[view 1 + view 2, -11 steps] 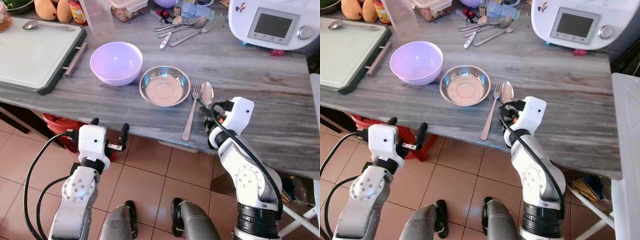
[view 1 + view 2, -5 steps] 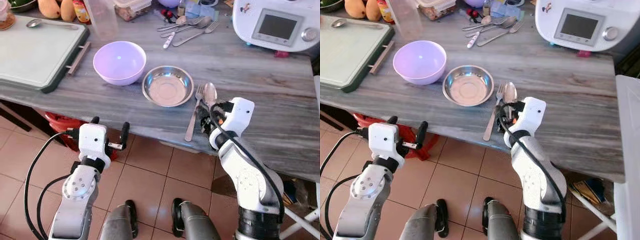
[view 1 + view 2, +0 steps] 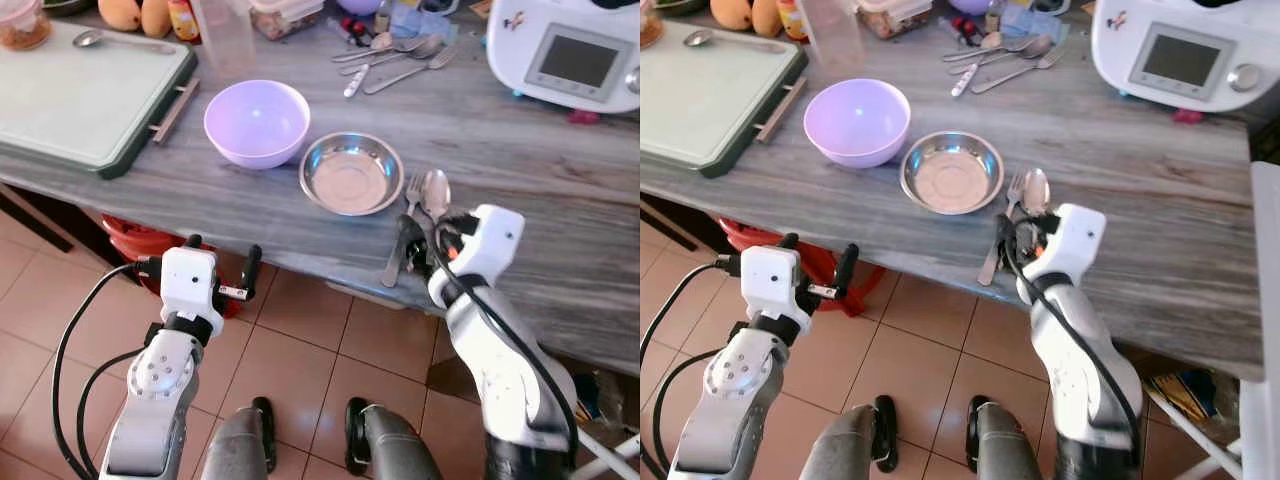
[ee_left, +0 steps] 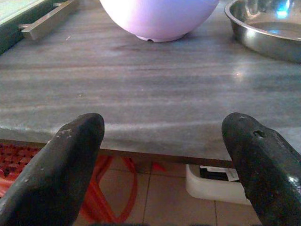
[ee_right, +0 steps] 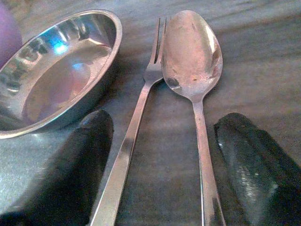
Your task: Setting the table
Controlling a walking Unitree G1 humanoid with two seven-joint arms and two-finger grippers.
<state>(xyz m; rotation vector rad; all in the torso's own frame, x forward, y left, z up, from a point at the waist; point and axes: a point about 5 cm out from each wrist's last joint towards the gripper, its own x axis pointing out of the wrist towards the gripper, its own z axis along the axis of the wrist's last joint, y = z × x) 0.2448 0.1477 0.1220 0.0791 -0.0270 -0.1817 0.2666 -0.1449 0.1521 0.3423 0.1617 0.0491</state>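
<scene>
Grey wood-grain worktop (image 3: 520, 130), robot standing at its near edge.

Right tool (image 5: 160, 165): fingers spread apart, holding nothing, low over the worktop near the front edge. Between the two fingers lie the handles of a long steel fork (image 5: 136, 122) and a steel spoon (image 5: 192, 61). The spoon handle runs close beside one finger (image 5: 256, 165); contact cannot be told. Fork and spoon lie side by side, nearly parallel, fork tines touching or just beside the spoon bowl.

Round shallow stainless-steel bowl (image 3: 351, 172): upright, just to the left of the fork. Round lilac plastic bowl (image 3: 256, 122): upright, just left of the steel bowl; the rims look very close.

Left tool (image 4: 164, 155): fingers wide open, empty, held about level with and in front of the worktop edge, pointing toward the lilac bowl, well apart from it.

Far left: pale green cutting board with dark rim (image 3: 85, 90), small spoon (image 3: 110, 40) lying on it. Far side: loose cluster of cutlery (image 3: 395, 60). Far right: white kitchen appliance with screen (image 3: 570, 55).
</scene>
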